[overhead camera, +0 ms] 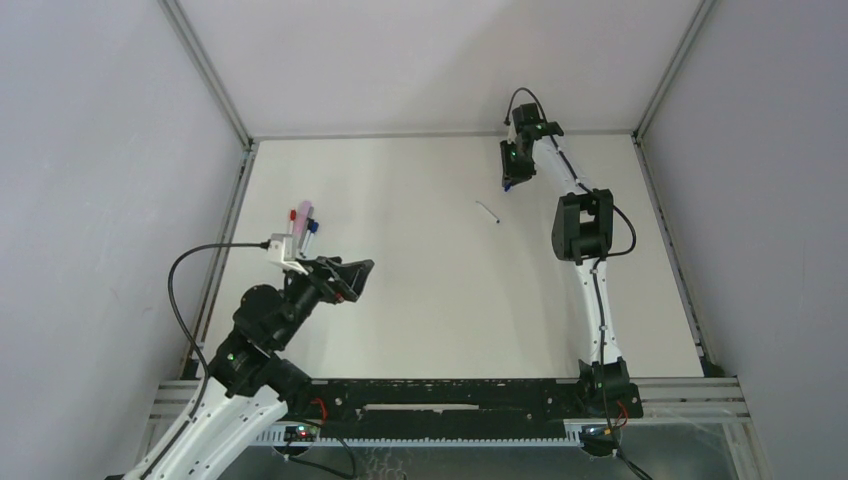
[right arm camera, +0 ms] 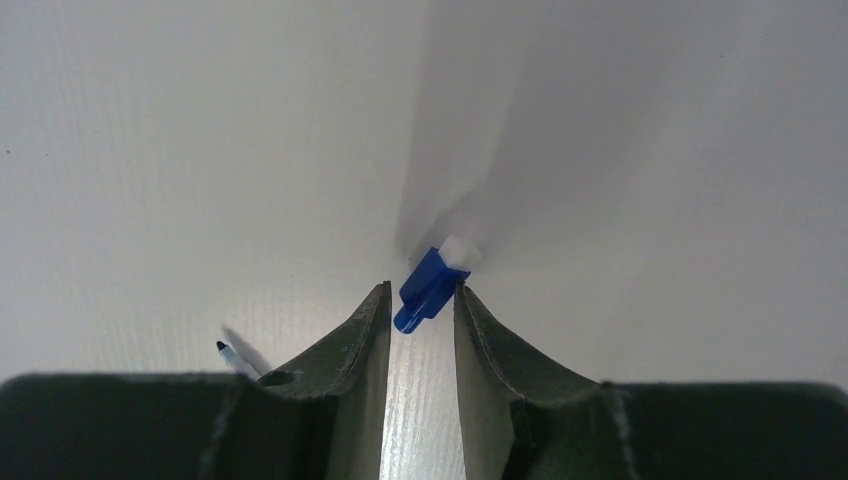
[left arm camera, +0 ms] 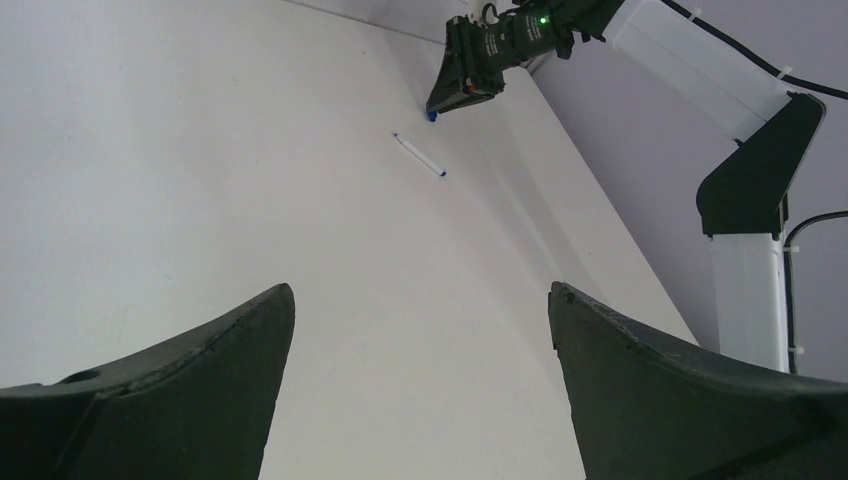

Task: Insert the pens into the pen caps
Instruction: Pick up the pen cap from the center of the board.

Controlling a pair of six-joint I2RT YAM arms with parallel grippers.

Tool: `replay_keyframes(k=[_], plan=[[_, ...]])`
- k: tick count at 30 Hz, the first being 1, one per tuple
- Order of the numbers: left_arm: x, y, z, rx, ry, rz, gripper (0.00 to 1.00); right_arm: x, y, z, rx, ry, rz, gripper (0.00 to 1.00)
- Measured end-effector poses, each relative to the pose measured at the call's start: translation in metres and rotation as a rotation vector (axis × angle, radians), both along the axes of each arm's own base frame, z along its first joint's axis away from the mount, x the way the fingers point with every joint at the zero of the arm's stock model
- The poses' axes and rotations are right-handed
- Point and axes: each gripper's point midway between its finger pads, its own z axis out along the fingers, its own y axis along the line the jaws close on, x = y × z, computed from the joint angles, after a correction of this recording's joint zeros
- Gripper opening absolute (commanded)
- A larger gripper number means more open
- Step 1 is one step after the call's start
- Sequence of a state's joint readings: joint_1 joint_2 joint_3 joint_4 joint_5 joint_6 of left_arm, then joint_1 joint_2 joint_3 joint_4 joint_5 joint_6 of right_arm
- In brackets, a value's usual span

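A short blue pen cap (right arm camera: pixel 430 285) with a white end lies on the table between the tips of my right gripper (right arm camera: pixel 422 288). Its right fingertip touches the cap, a thin gap shows at the left one, and the jaws stand narrowly open. From above, that gripper (overhead camera: pixel 510 178) is at the far right of the table over the cap (overhead camera: pixel 506 187). A thin blue-and-white pen (overhead camera: pixel 488 212) lies just left of it, and its dark tip (right arm camera: pixel 228 355) shows in the right wrist view. My left gripper (left arm camera: pixel 420 300) is wide open and holds nothing.
A small cluster of pink, red and blue pieces (overhead camera: pixel 303 218) lies near the left edge, just behind my left arm's wrist (overhead camera: pixel 330 280). The white table (overhead camera: pixel 420 300) is fenced by metal rails and grey walls.
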State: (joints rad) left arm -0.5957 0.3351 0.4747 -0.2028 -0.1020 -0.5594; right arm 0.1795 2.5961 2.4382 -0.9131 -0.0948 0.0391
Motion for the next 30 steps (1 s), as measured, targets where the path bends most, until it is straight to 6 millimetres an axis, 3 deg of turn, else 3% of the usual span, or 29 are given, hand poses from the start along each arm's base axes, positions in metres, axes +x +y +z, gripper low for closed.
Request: replay_keyframes(k=[14,30], plan=[[-0.004,0.003,0.000,-0.008,0.004,0.001,1.00,-0.008,-0.003,-0.007,-0.020,0.037,0.005,0.30],[-0.007,0.002,0.001,-0.040,0.018,-0.003,1.00,-0.020,-0.008,-0.013,-0.049,0.024,0.111,0.06]])
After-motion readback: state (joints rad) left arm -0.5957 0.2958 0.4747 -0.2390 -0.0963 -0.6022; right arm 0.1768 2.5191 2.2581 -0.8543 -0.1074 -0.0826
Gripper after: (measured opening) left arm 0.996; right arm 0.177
